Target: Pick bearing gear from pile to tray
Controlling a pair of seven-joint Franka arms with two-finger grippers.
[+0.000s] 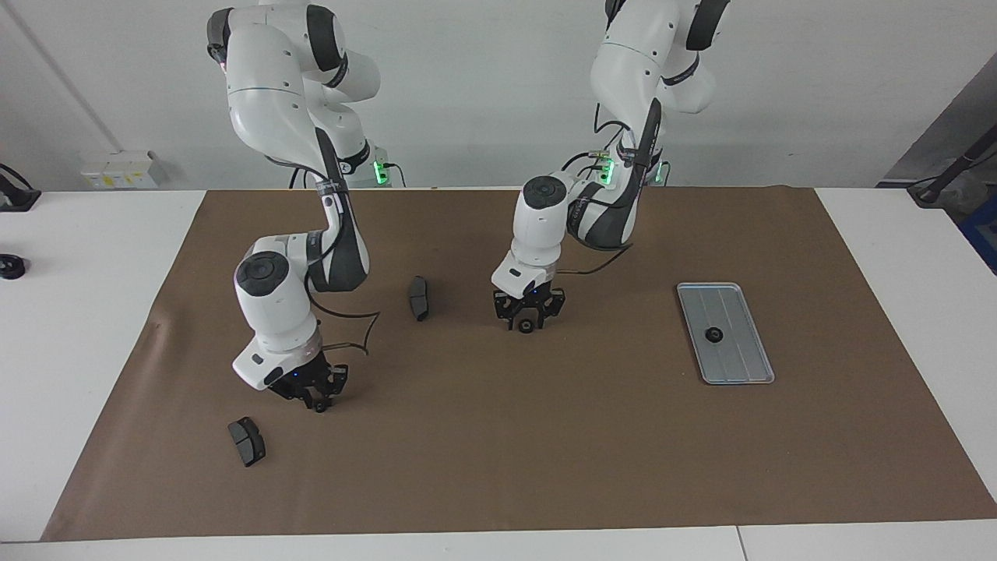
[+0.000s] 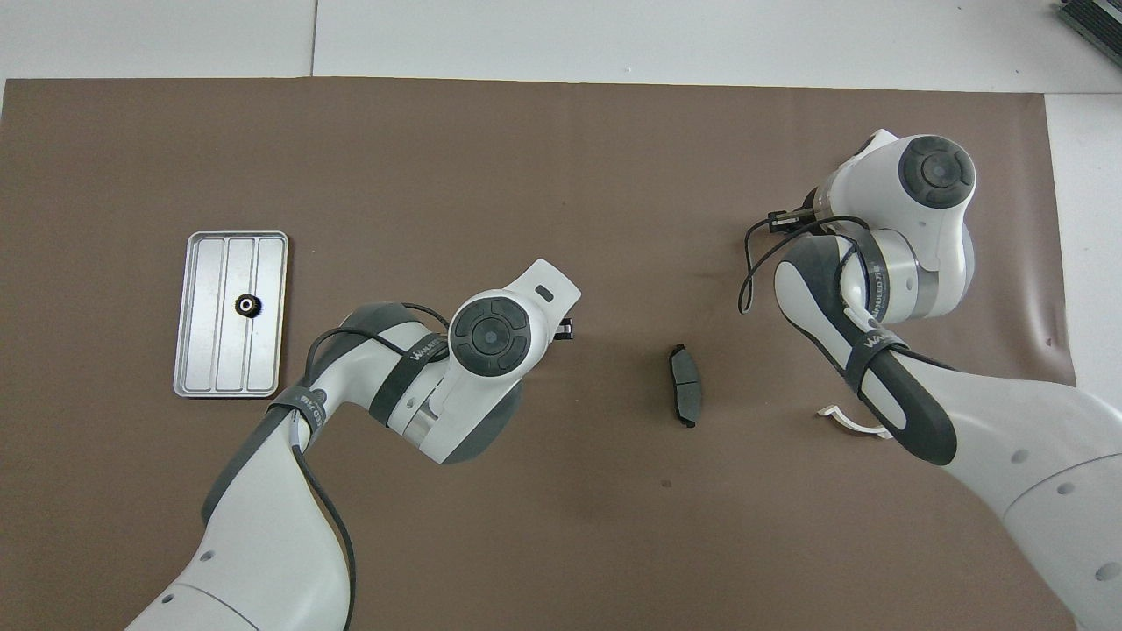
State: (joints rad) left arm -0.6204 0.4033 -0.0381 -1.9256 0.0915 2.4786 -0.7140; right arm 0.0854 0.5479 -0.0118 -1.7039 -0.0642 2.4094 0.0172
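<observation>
**Two arms down on the brown mat, one gear already in the tray**

A brown mat (image 1: 498, 405) covers most of a white table (image 1: 93, 327) set against a pale wall. Toward the left arm's end lies the tray (image 1: 744, 358), with one small black gear (image 1: 713, 335) resting near its middle.

The left gripper (image 1: 528, 318) is down at the mat near the middle of the table. In the facing view a second gear (image 1: 527, 326) sits right at its fingertips, the fingers standing on either side of it; whether they already press on it I cannot tell. The overhead view hides all of this under the arm's wrist, and only a black bit of the gripper pokes out beside it.

The right gripper (image 1: 319, 399) is low over the mat toward the right arm's end, its fingertips a little apart. Nothing can be made out between them. From overhead this gripper is covered by its own arm.

One brake pad (image 1: 418, 298) lies between the two grippers, nearer to the robots than either, and shows in both views. Another pad (image 1: 247, 441) lies just beside the right gripper, farther from the robots; only the facing view shows it. The overhead view alone shows a white bracket (image 2: 848, 421), peeping out from under the right arm's forearm, near the first pad.
</observation>
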